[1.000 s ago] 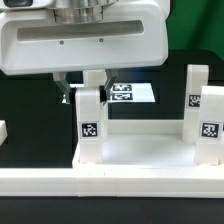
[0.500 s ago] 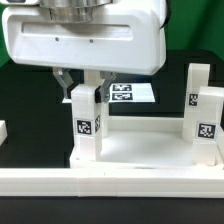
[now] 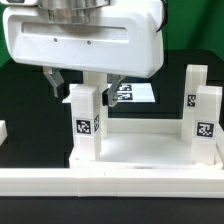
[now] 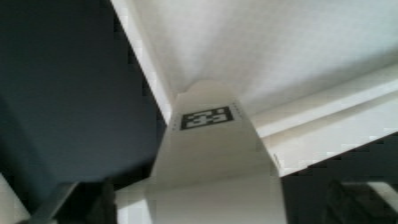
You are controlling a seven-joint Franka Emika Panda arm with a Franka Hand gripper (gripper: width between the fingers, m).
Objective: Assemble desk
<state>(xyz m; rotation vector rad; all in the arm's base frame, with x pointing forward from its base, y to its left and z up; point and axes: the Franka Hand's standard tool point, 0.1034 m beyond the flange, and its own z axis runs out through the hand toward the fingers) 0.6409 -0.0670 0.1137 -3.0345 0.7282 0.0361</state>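
Desk top [image 3: 140, 150] lies flat on the black worktop [image 3: 25, 105], rim up, filling the lower half of the exterior view. Four legs stand upright on it: near leg [image 3: 87, 120] at about 9 o'clock of the tray, another behind it, two more at 3 o'clock, front one [image 3: 207, 122] and rear one [image 3: 194, 88]. Marker board [image 3: 135, 93] sits behind, at 12 o'clock of the near leg.

Claw [image 3: 82, 80] hangs right over the near leg, fingers spread wide either side of its top, not pinching. Leg looks free-standing, so I'd judge this is the let-go after seating it.

Wrist view: leg [image 4: 210, 150] runs straight away from the camera, tag [image 4: 208, 116] facing up, foot meeting the desk top [image 4: 285, 50] at its corner. Dark finger [image 4: 63, 200] shows off to one side of it, with a gap.

To do it well: lift straight up, no sideways drift, so neither finger clips the leg. Can't tell whether it's fully screwed home; check for tilt before moving on.
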